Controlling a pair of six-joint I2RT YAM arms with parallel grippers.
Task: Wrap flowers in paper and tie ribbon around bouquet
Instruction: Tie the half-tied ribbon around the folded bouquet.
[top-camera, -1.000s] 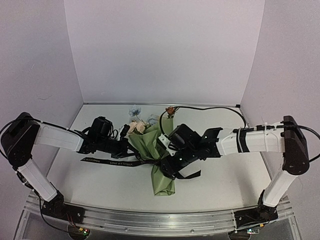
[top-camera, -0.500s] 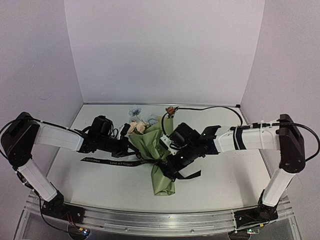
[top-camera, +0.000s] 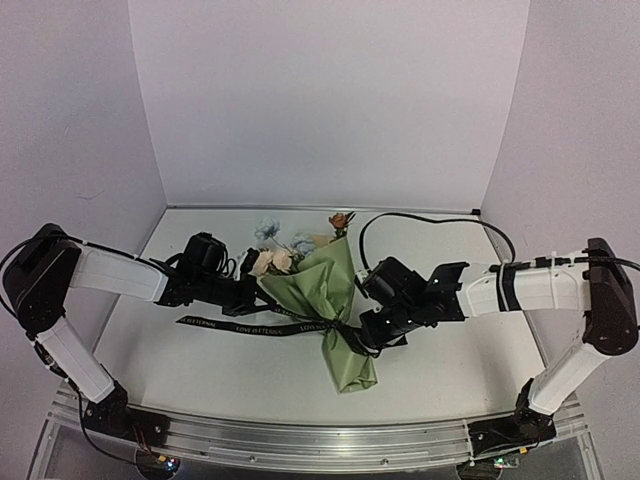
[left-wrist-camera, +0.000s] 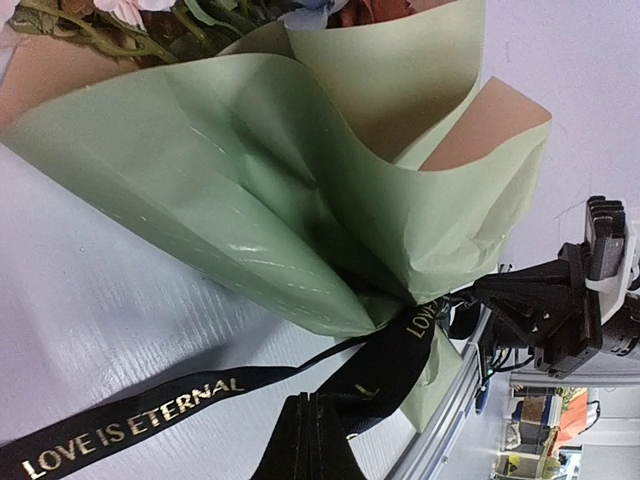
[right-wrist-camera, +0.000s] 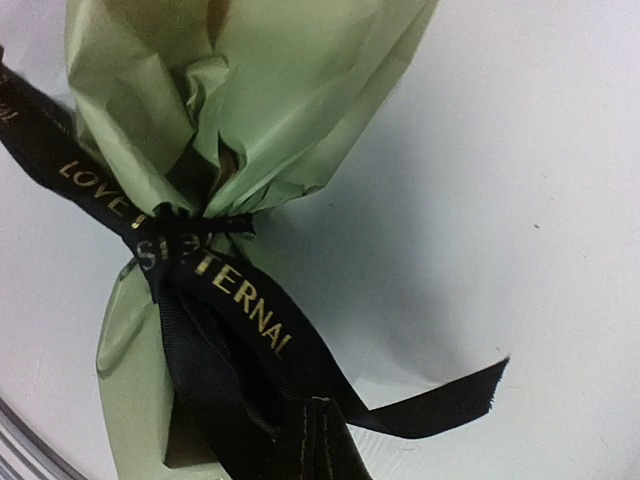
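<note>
Left gripper (left-wrist-camera: 312, 442) and right gripper (right-wrist-camera: 322, 440) were each clenched, it seemed, on the ribbon (right-wrist-camera: 228, 292). Soft and slippery, it was best gripped near the knot (right-wrist-camera: 176, 236) on the bouquet (top-camera: 325, 285).

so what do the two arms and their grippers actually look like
Both arms are built from white tube links joined by chunky black joints. The left arm is plain, while the right arm has a black band around its forearm. A thin black cable loops off the right one. The left gripper and right gripper are black and blocky.
</note>
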